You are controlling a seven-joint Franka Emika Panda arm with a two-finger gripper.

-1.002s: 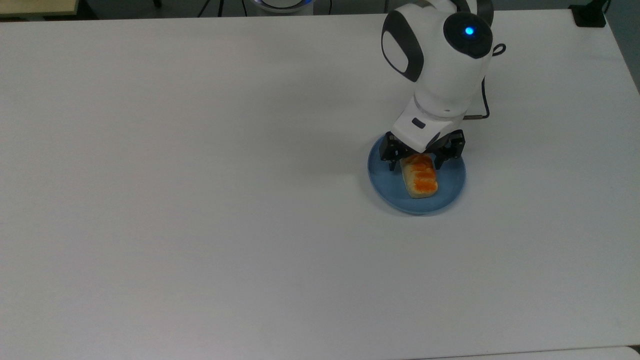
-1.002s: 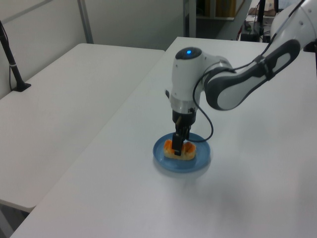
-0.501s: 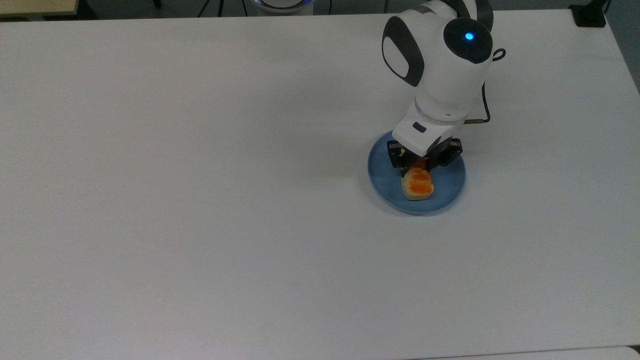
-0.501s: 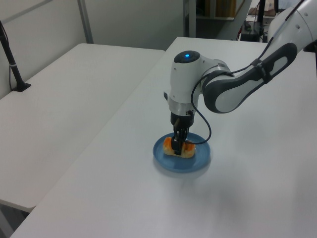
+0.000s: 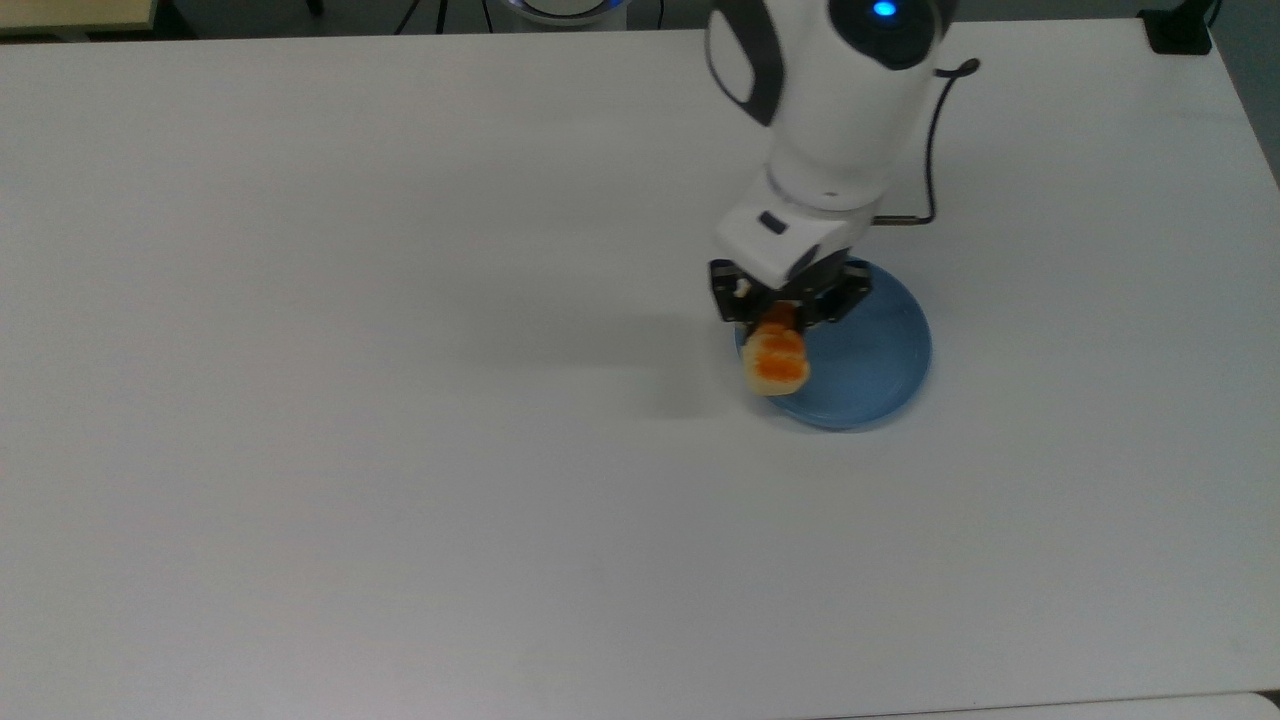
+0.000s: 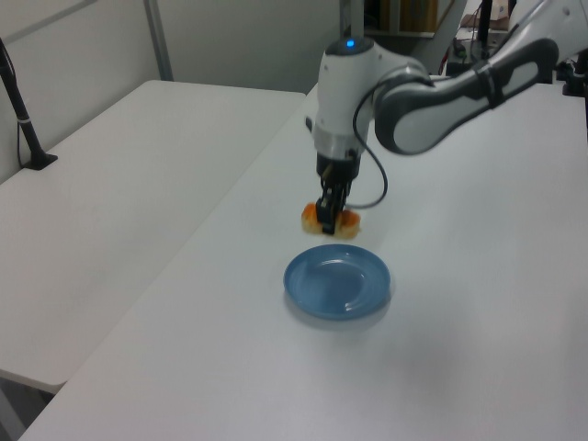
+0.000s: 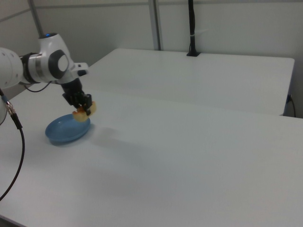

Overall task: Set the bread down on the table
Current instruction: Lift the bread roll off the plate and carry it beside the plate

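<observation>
The bread (image 5: 776, 363), a pale loaf with orange-glazed lumps, hangs in the air over the left rim of the blue plate (image 5: 870, 360) in the top view. My gripper (image 5: 779, 318) is shut on the bread's middle, and its body hides the far end. In the left view the bread (image 6: 330, 221) is well above the bare blue plate (image 6: 336, 281), held by the gripper (image 6: 328, 218). In the right view the bread (image 7: 83, 111) hangs over the right edge of the plate (image 7: 67, 129). The white table (image 5: 400, 400) spreads all around.
A black cable (image 5: 925, 150) loops from the arm above the plate in the top view. A black post (image 6: 20, 110) stands on a second white table at the left view's left. Bare tabletop stretches to the top view's left of the plate.
The gripper closed on the bread, then lifted it off the plate and carried it toward the top view's left. The plate stayed put.
</observation>
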